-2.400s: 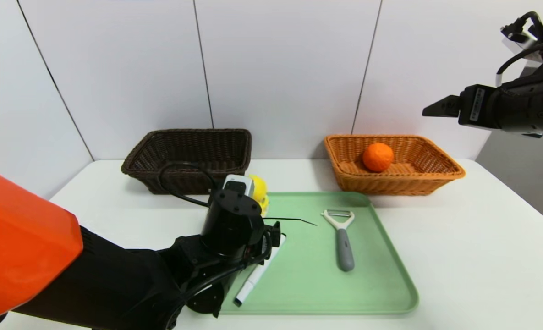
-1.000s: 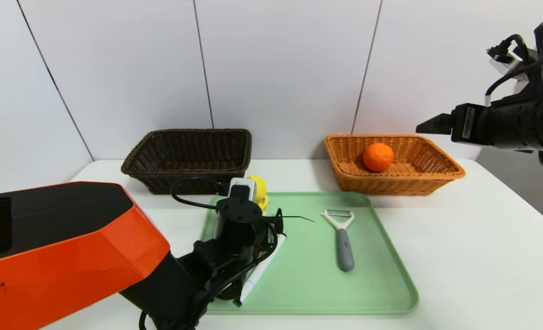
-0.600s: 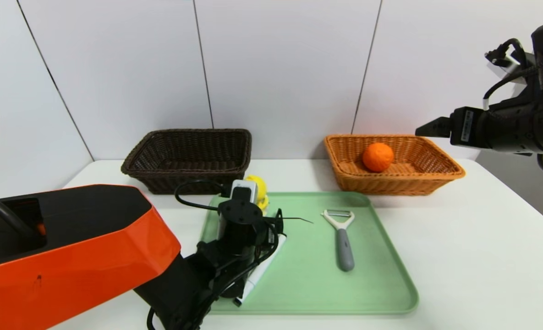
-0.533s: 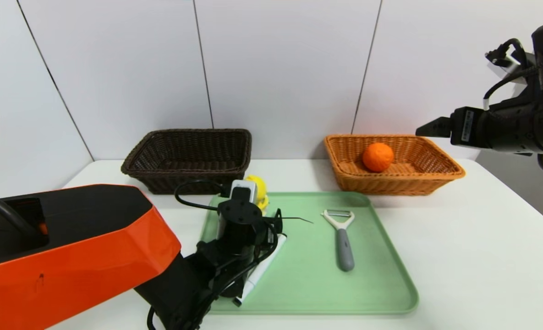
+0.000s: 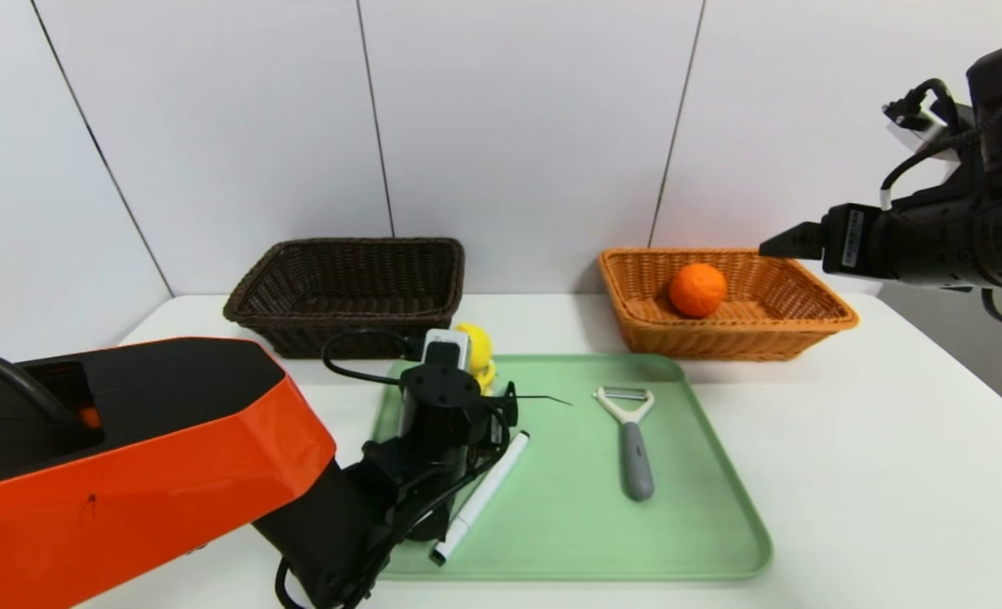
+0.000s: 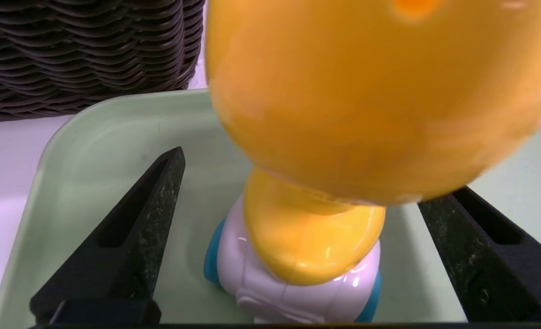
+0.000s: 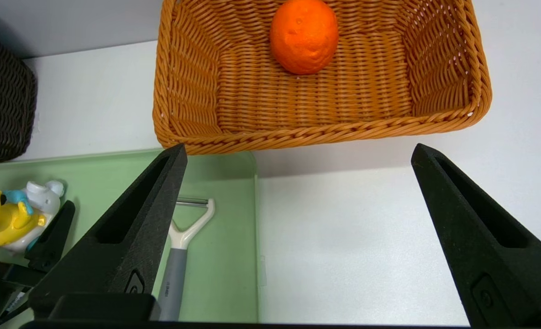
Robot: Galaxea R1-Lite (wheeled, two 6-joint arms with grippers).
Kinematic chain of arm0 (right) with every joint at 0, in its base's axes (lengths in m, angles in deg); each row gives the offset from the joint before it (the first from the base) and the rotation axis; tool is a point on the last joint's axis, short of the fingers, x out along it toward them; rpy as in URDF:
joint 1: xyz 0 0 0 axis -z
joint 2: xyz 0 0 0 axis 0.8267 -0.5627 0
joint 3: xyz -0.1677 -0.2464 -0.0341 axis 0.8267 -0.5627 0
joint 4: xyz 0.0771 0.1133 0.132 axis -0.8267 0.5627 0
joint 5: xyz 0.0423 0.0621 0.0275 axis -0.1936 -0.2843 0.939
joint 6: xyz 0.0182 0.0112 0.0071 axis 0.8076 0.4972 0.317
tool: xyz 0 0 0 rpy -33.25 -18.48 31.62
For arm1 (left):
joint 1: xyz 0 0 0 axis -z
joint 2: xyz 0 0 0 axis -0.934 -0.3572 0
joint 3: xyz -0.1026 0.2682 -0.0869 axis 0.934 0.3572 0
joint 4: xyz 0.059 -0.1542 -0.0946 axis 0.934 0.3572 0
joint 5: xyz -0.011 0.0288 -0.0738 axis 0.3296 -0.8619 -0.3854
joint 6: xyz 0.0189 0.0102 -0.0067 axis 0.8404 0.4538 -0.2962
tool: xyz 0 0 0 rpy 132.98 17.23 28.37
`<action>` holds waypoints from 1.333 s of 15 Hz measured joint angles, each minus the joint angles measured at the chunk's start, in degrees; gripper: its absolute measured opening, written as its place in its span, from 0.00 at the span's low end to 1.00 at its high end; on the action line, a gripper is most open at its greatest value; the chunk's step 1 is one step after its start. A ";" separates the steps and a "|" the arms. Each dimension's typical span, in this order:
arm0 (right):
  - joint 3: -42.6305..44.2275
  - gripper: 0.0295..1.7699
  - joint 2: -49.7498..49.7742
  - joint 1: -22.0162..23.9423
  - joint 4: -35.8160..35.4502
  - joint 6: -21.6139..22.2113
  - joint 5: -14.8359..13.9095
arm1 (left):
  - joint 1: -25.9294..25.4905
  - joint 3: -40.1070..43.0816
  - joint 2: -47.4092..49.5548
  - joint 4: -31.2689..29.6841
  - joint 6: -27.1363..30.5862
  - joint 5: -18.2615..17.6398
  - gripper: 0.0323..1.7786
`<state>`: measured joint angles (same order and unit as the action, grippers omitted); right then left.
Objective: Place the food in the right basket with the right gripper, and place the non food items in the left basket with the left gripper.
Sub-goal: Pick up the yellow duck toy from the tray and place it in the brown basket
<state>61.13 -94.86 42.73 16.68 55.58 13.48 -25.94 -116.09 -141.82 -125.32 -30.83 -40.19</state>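
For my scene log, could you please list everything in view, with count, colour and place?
orange fruit: one, orange, inside the orange-tan basket
orange-tan basket: one, far right of table
dark brown basket: one, far left of table
tray: one, pale green, centre of table
duck toy: one, yellow on white wheeled base, tray's far left corner
marker pen: one, white, left part of tray
peeler: one, white with grey handle, middle of tray
table: one, white
left gripper: black, jaws open either side of the duck toy
right gripper: black, jaws open, raised near the orange-tan basket
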 joint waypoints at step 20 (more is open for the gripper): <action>-2.54 0.96 0.73 -0.05 -0.44 -0.09 0.00 | -0.99 -2.29 -1.56 -0.09 0.89 -0.05 0.53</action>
<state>58.60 -94.13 42.68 16.24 55.50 13.48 -26.93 -118.38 -143.38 -125.41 -29.94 -40.24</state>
